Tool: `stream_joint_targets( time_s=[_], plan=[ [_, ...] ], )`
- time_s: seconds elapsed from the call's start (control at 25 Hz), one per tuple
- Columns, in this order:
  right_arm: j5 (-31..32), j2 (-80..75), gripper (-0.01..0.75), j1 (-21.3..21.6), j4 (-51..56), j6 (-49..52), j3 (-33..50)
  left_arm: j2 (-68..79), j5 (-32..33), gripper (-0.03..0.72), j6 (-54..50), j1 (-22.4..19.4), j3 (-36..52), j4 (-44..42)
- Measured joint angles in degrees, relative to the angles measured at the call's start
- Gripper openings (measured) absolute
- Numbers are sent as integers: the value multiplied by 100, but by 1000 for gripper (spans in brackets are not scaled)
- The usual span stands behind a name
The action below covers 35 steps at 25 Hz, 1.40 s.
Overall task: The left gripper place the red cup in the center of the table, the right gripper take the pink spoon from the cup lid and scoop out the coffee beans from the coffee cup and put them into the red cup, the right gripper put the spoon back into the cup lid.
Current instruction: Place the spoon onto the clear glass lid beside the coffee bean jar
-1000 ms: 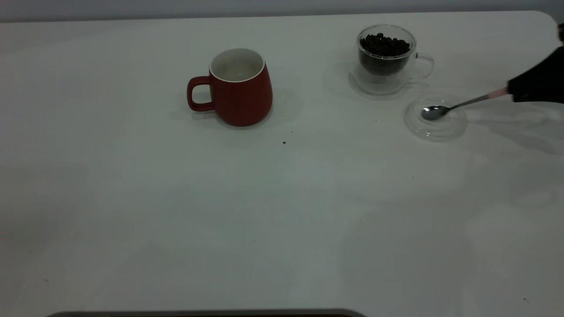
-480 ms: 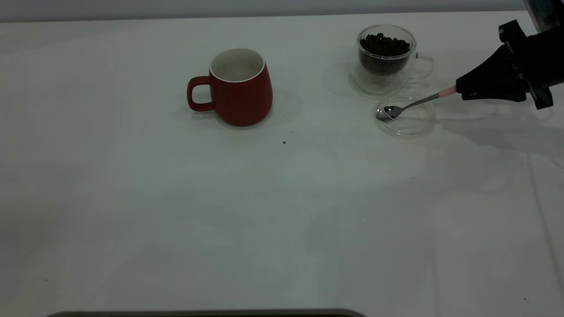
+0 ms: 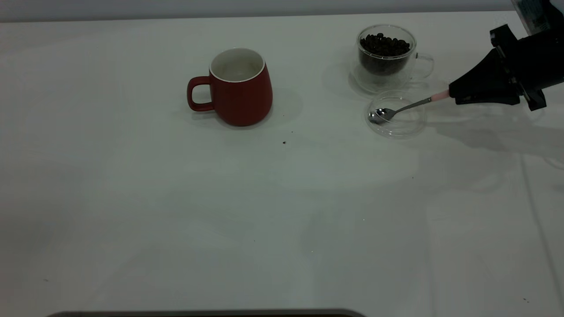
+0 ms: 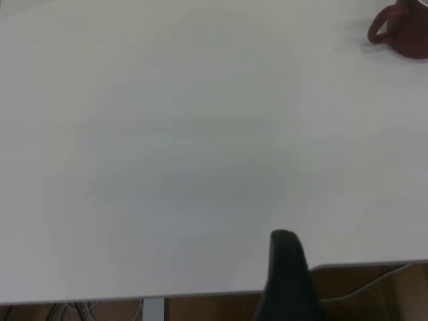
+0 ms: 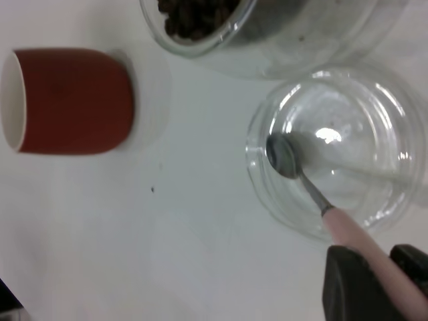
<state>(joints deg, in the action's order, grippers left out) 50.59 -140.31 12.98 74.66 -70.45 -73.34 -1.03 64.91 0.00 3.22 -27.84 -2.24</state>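
Note:
The red cup point(image 3: 240, 88) stands upright near the table's middle, handle to the left, white inside; it also shows in the right wrist view point(image 5: 70, 100) and far off in the left wrist view point(image 4: 404, 30). The coffee cup point(image 3: 386, 57) holds coffee beans point(image 3: 384, 44) at the back right. In front of it lies the clear cup lid point(image 3: 395, 115). My right gripper point(image 3: 456, 94) is shut on the pink spoon's point(image 3: 403, 108) handle; the spoon's bowl rests in the lid point(image 5: 338, 150). The spoon also shows in the right wrist view point(image 5: 301, 177). My left gripper is out of the exterior view; one dark finger point(image 4: 287, 277) shows at the table's edge.
The white table point(image 3: 220, 211) carries a few dark specks point(image 3: 284, 142) in front of the red cup. The table's front edge and the floor beyond show in the left wrist view point(image 4: 374, 287).
My right gripper has moved left with the spoon; the cup lid has slid left with the spoon's bowl, closer to the coffee cup's front. The red cup has not moved.

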Motion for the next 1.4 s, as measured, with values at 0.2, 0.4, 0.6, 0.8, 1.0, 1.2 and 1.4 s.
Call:
stream_joint_targets(
  time_s=[0.2, 0.4, 0.6, 0.8, 1.0, 1.2, 1.4],
  plan=[
    [-6, 0, 237, 0, -111, 0, 0, 0, 0, 586, 0, 0, 0, 0],
    [-6, 0, 354, 0, -120, 0, 0, 0, 0, 586, 0, 0, 0, 0],
    [-76, 0, 440, 0, -241, -12, 0, 0, 0, 586, 0, 0, 0, 0],
    [-423, 0, 537, 0, -335, -17, 0, 0, 0, 586, 0, 0, 0, 0],
    [-702, 0, 593, 0, -314, -235, 0, 0, 0, 586, 0, 0, 0, 0],
    [-1221, 0, 588, 0, 674, -1171, 0, 0, 0, 586, 0, 0, 0, 0],
    [-1321, 31, 587, -20, 1890, -2147, 23, 0, 0, 586, 0, 0, 0, 0]
  ],
)
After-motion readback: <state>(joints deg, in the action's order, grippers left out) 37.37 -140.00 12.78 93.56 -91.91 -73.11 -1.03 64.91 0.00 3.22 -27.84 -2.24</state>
